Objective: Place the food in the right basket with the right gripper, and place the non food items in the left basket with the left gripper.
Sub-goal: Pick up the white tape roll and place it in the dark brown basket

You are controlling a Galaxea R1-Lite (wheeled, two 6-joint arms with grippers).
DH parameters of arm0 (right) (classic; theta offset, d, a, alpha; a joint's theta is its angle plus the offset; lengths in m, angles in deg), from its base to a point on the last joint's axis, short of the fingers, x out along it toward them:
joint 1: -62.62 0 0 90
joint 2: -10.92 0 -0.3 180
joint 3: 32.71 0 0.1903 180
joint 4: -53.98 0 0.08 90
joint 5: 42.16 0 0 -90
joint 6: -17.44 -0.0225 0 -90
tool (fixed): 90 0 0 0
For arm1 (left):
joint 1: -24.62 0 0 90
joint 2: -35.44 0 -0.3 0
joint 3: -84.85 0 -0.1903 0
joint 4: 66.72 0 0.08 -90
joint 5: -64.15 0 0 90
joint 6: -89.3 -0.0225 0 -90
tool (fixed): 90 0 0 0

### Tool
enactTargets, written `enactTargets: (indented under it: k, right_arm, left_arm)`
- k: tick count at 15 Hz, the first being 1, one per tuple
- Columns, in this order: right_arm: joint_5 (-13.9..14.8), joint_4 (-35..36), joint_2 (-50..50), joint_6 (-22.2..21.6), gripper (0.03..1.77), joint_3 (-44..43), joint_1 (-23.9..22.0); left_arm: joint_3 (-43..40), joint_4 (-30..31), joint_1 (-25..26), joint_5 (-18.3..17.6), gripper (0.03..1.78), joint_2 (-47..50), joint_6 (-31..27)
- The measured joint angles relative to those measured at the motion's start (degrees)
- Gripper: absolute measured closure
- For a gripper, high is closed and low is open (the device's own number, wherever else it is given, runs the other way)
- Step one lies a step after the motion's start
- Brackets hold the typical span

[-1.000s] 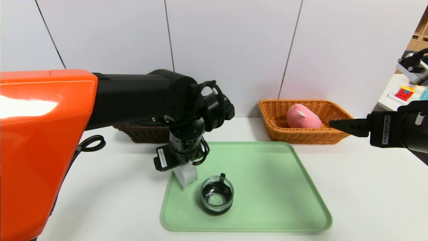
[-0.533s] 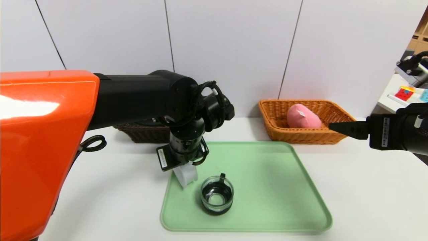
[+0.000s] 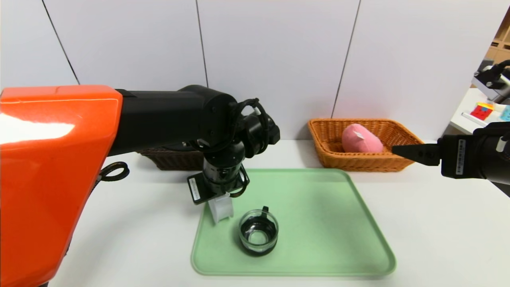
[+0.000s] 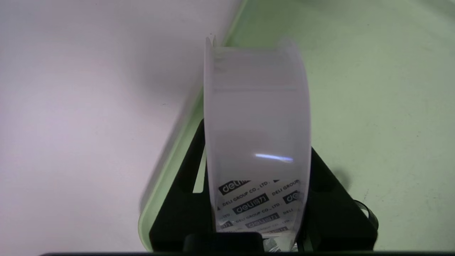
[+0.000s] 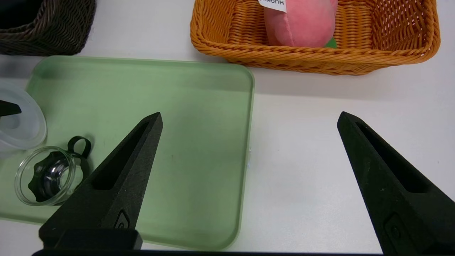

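Observation:
My left gripper (image 4: pixel 257 135) reaches down at the left edge of the green tray (image 3: pixel 318 223). Its black fingers (image 4: pixel 185 199) press both flat sides of the white spool (image 4: pixel 254 89), which stands on edge (image 3: pixel 221 209). Beside it on the tray stands the clear glass cup (image 3: pixel 258 237) with its black handle. The pink plush peach (image 3: pixel 360 139) lies in the orange-tan right basket (image 3: pixel 330 155). My right gripper (image 3: pixel 394 149) hovers open over the table at that basket's right front corner, with nothing between its fingers (image 5: pixel 117 185). The dark brown left basket (image 3: pixel 171 159) is mostly hidden behind my left arm.
A black cable loop (image 3: pixel 113 171) hangs from the left arm over the table. A side table with a coloured cube (image 3: pixel 482 111) stands at the far right. The white wall runs right behind both baskets.
The left gripper's fingers have closed in onto the spool. The left arm has hardly moved. The right gripper kept still and stays open.

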Motion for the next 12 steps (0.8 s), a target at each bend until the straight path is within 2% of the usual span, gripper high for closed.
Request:
enactTargets:
  k: [4,12]
  right_arm:
    - [-0.05,0.0,0.07,-0.13,0.1,0.11,-0.04]
    - [-0.6,0.0,0.11,-0.13,0.1,1.4,-0.41]
  left_arm:
    - [0.18,0.02,-0.79,0.33,1.22,0.63,-0.1]
    - [-0.06,-0.57,-6.47,0.44,1.22,7.05,-0.9]
